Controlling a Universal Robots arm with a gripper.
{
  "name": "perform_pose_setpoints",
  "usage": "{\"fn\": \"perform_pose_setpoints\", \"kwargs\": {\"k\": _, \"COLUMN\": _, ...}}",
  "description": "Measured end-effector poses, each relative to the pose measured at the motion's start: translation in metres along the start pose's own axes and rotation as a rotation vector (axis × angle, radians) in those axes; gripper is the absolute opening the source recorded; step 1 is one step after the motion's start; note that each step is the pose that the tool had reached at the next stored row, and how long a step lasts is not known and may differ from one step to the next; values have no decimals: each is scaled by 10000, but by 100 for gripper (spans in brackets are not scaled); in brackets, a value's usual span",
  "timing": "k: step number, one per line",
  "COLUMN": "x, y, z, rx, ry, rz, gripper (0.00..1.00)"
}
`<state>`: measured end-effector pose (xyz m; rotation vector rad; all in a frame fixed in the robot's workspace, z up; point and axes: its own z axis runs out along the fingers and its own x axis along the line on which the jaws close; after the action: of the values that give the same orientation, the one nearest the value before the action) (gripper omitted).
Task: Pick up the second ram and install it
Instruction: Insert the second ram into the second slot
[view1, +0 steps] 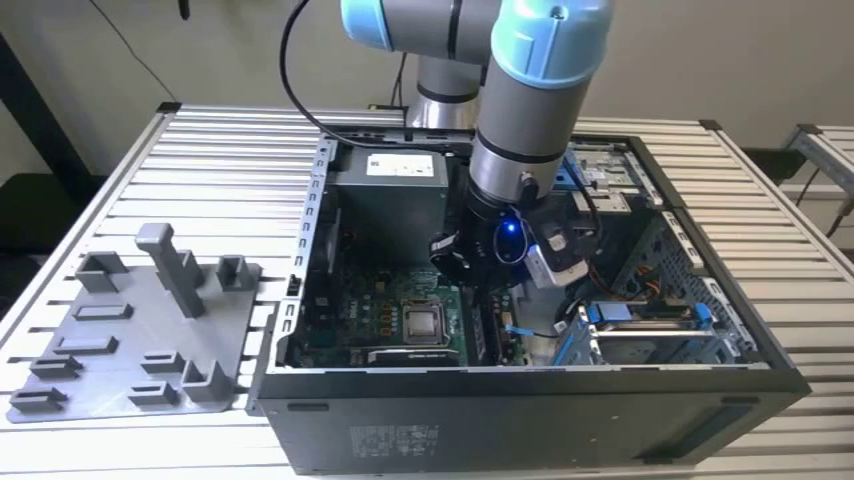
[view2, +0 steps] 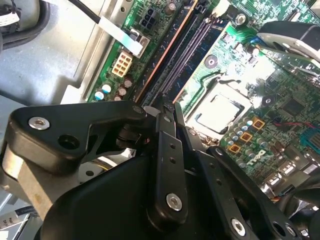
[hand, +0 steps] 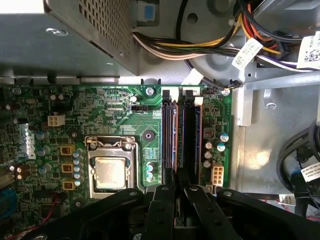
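My gripper (view1: 489, 292) is down inside the open computer case (view1: 534, 395), over the memory slots (hand: 172, 135) beside the processor socket (hand: 111, 172). In both wrist views its black fingers (hand: 161, 212) come together to a narrow point at the near end of the slots. The second ram (hand: 183, 140) shows edge-on as a thin dark strip running from the fingertips along a slot, and the gripper (hand: 181, 189) looks shut on its end. Another stick with an orange-brown edge (view2: 165, 50) stands in the neighbouring slot. The same closed fingertips (view2: 166, 107) rest right at the slot ends.
The grey power-supply box (view1: 387, 185) stands at the far end of the case, with a bundle of cables (hand: 200, 45) beside it. A drive cage with blue clips (view1: 641, 318) is at the exterior view's right. The grey holder plate (view1: 134, 340) with posts lies outside, at the left.
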<state>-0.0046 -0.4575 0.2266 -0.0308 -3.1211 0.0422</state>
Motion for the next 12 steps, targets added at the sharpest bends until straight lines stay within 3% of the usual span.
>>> {"fn": "perform_pose_setpoints", "kwargs": {"k": 5, "x": -1, "y": 1, "z": 2, "rx": 12, "ry": -3, "rz": -1, "gripper": 14}}
{"fn": "perform_pose_setpoints", "kwargs": {"k": 8, "x": 0, "y": 2, "z": -7, "rx": 88, "ry": -10, "rz": -23, "gripper": 14}}
{"fn": "perform_pose_setpoints", "kwargs": {"k": 12, "x": 1, "y": 6, "z": -5, "rx": 99, "ry": -111, "rz": -155, "gripper": 14}}
